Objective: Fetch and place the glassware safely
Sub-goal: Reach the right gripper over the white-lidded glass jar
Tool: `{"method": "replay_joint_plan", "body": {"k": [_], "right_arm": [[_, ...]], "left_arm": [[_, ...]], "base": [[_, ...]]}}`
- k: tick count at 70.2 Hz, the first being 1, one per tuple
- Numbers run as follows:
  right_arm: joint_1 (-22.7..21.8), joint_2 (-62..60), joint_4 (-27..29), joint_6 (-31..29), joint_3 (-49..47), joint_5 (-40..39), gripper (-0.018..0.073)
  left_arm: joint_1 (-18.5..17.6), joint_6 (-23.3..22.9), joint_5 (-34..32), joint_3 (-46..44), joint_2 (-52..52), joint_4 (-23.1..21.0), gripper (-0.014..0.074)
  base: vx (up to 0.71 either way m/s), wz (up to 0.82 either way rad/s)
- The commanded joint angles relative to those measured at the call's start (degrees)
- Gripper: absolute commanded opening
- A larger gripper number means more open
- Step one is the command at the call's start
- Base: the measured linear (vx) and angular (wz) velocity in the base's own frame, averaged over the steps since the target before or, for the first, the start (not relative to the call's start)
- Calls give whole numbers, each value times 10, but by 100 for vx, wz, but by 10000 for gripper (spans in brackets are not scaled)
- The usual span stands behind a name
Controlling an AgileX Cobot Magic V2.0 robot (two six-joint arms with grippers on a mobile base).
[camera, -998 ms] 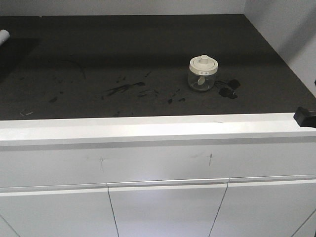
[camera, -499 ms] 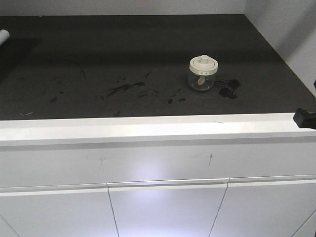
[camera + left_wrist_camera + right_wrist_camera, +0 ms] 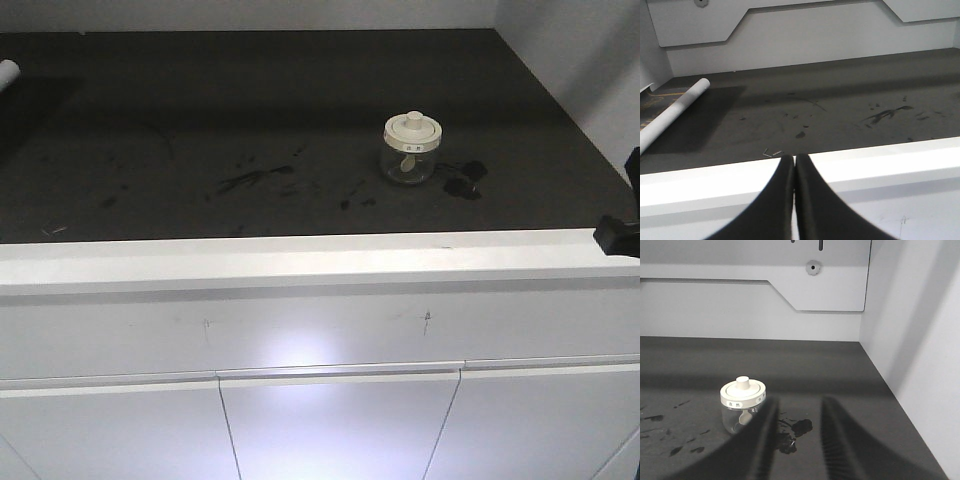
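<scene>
Right claw point(image 3: 800, 402) further open; stained counter point(image 3: 250, 100)

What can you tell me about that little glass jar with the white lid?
The glass jar is small, squat and clear, closed by a round cream lid with a central knob and a small label on its rim. Something pale shows inside. It stands upright on the dark countertop, beside dark stains. Nothing grips it.

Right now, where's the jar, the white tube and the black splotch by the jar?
jar point(image 3: 411, 149), front view, where its lid meets the glass.
white tube point(image 3: 673, 113), left wrist view, midway along its side.
black splotch point(image 3: 801, 427), right wrist view, on its biggest blob.
</scene>
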Motion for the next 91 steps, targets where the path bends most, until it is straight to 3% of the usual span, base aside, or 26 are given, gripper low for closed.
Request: {"method": "replay_joint_plan", "body": {"k": [1,12,29,41,63,74,91], "right_arm": [[-2,17,-3,-2,-30,-48,386],[-2,71,-3,-2,-69,-58,515],[-2,190,-24,9,-147,-90,519],[-2,282,-76,60,-210,-132,519],[-1,453,-239,202,-390,-190,519],[21,530,-269,221,-498,-173,519],[63,627,-270,221,-618,-100,519]], "left_arm": [[-5,-2,-38,-18,5,-5,-7],[-5,-2,-38,-18,5,-5,-7],[-5,-2,-38,-18,5,-5,-7],[-5,-2,-38,-18,5,-5,-7],[-5,-2,-38,-18,5,-5,-7],[-5,-2,-38,-18,5,-5,-7],[-5,-2,-38,-18,5,-5,-7]], "base": [[0,0],[0,0],[0,0],[0,0],[0,0],[0,0],[0,0]]}}
